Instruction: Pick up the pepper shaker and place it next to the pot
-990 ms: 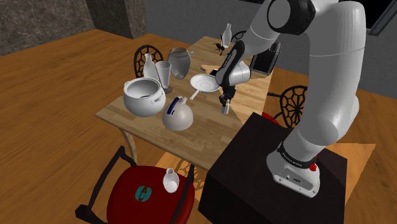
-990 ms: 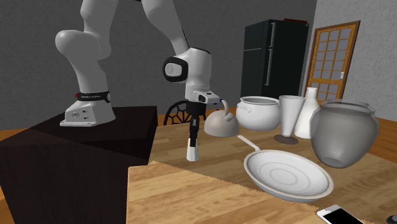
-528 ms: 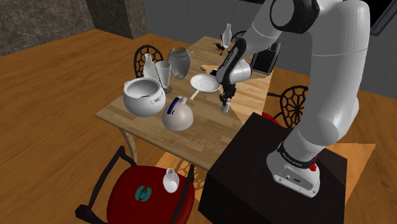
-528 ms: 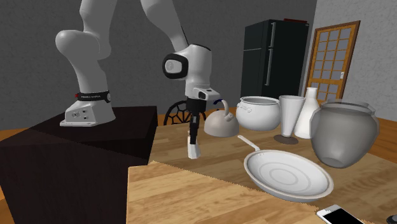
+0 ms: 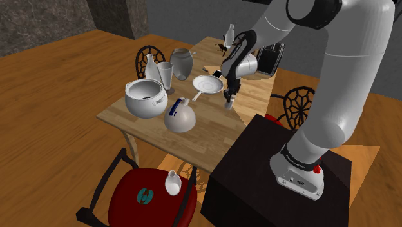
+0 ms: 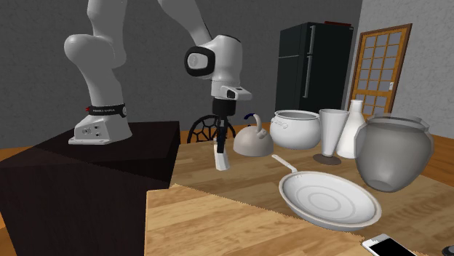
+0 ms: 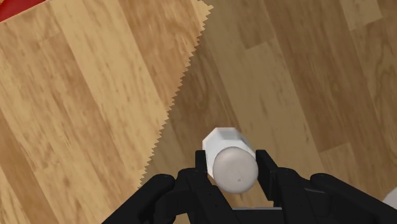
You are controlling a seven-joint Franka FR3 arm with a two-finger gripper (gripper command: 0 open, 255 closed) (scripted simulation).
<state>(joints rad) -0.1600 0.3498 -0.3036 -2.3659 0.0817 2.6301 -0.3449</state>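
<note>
The pepper shaker (image 5: 228, 104) (image 6: 220, 159) (image 7: 230, 164) is a small white cylinder. My black gripper (image 5: 228, 97) (image 6: 219, 147) (image 7: 232, 176) is shut on its upper part and holds it upright a little above the wooden table (image 5: 206, 132). It hangs near the table edge closest to the stand. The white pot (image 5: 147, 98) (image 6: 297, 129) stands at the shoulder view's left end of the table. A white kettle (image 5: 180, 116) (image 6: 252, 140) sits between the pot and the shaker.
A white pan (image 5: 207, 84) (image 6: 331, 198) lies close to the gripper. A grey jar (image 6: 393, 153), a cup (image 6: 332, 132) and a bottle (image 6: 355, 127) stand behind the pot. A phone (image 6: 389, 246) lies nearby. The dark stand (image 5: 270, 167) borders the table. A red chair (image 5: 148, 193) bears a small jug (image 5: 172, 183).
The gripper has risen with the shaker, lifting it off the table and slightly toward the pan. The jaws have stayed shut on it.
</note>
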